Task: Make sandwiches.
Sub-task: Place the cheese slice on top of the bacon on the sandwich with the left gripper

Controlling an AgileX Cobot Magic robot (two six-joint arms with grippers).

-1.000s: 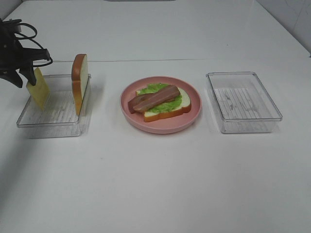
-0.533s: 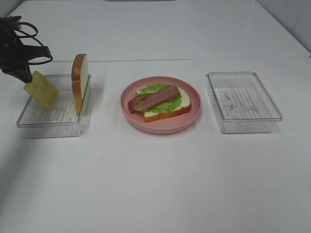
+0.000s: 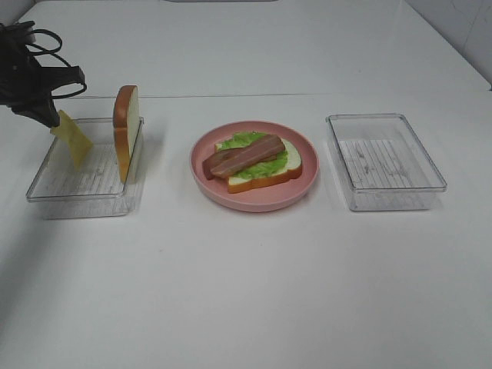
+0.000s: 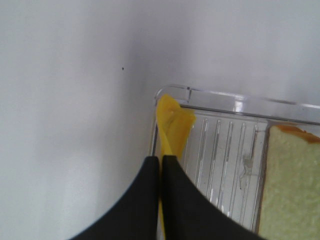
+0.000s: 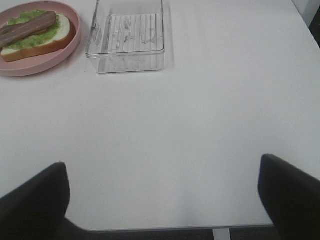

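On the pink plate (image 3: 254, 206) lies the open sandwich (image 3: 254, 160): one bread slice with green lettuce and two bacon strips on top; the right wrist view shows it too (image 5: 35, 32). A second bread slice (image 3: 127, 127) stands on edge in the left clear container (image 3: 84, 198). My left gripper (image 3: 50, 117) is shut on the top corner of a yellow cheese slice (image 3: 73, 138), which hangs over that container's far left corner. The left wrist view shows the fingertips (image 4: 161, 159) pinching the cheese (image 4: 172, 120). My right gripper (image 5: 160, 200) stands open over bare table, out of the high view.
An empty clear container (image 3: 384, 161) sits right of the plate, also in the right wrist view (image 5: 127, 35). The table's near edge (image 5: 150, 229) runs just under the right gripper. Black cables (image 3: 46, 46) trail from the left arm at the far left.
The left gripper has closed fully on the cheese and shifted slightly right. The hanging cheese has swung and turned. The right arm has not moved.
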